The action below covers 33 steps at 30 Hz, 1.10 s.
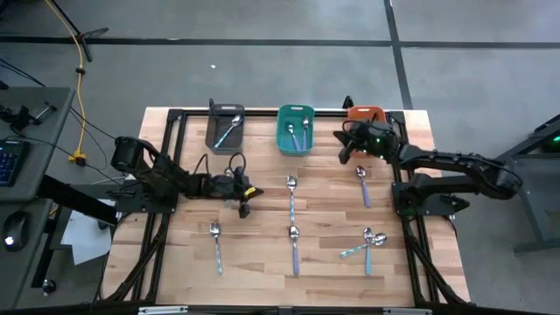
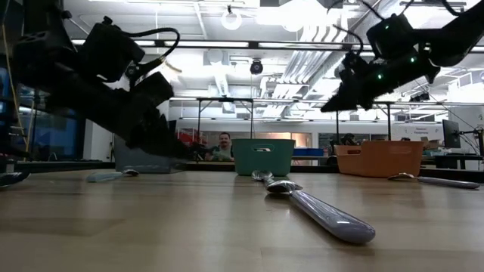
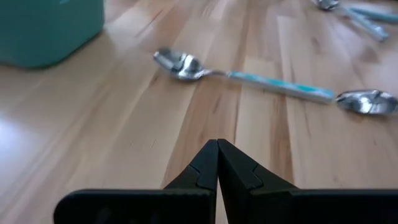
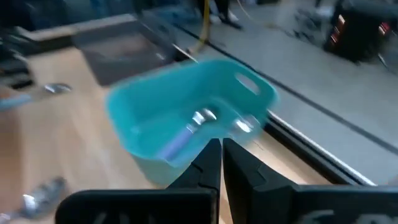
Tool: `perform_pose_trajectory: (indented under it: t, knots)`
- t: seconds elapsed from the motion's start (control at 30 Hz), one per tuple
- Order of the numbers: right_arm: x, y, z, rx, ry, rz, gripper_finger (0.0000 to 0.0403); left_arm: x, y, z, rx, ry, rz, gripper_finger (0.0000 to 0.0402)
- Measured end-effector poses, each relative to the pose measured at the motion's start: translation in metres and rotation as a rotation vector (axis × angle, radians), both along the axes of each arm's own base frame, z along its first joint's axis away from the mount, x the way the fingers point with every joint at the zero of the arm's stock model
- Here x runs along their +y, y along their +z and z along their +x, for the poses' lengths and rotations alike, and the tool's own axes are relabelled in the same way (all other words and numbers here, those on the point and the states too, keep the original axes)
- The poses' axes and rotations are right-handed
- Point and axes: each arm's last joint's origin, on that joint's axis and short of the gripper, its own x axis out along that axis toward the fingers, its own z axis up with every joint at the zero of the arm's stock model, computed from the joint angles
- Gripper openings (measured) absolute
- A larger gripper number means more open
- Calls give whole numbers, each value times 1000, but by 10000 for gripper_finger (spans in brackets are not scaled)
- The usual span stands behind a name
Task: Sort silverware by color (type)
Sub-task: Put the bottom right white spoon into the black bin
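Observation:
Several spoons lie flat on the wooden table: a light-blue one point(image 1: 216, 244), a teal-handled one point(image 1: 291, 198), a lilac one point(image 1: 295, 248), another lilac one point(image 1: 363, 186) and a crossed pair point(image 1: 368, 245). The dark grey bin point(image 1: 226, 129) holds one spoon and the teal bin point(image 1: 296, 129) holds two point(image 4: 205, 124). My left gripper point(image 1: 244, 210) is shut and empty, low over the table left of the teal-handled spoon point(image 3: 249, 78). My right gripper point(image 1: 344, 147) is shut and empty, raised between the teal bin and the orange bin point(image 1: 366, 118).
The three bins stand in a row along the table's far edge. A black frame runs around the tabletop. In the low view a lilac spoon point(image 2: 318, 208) lies close to the near edge. Bare wood shows between the spoons at the table's middle.

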Motion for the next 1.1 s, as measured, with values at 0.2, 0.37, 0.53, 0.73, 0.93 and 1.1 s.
perform_pose_trajectory:
  t: [0.2, 0.37, 0.53, 0.73, 0.93, 1.1]
  knots:
    - [15, 11, 12, -101, 95, -67, 0, 6, 11, 16, -39, -41, 8, 0]
    - [25, 12, 17, -96, 152, -87, 0, 13, 14, 27, 5, -41, 5, 0]
    - [31, 15, 20, -118, 187, -123, 0, 18, 15, 34, 115, -23, 0, 0]
    - [31, 19, 21, -163, 184, -118, 0, 22, 32, 39, 282, 15, -27, 0]
    - [40, 18, 25, -172, 216, -86, 0, 22, 56, 26, 427, 159, -143, 17]
    - [48, 18, 27, -172, 250, -85, 0, 16, 80, 13, 431, 186, -137, 40]
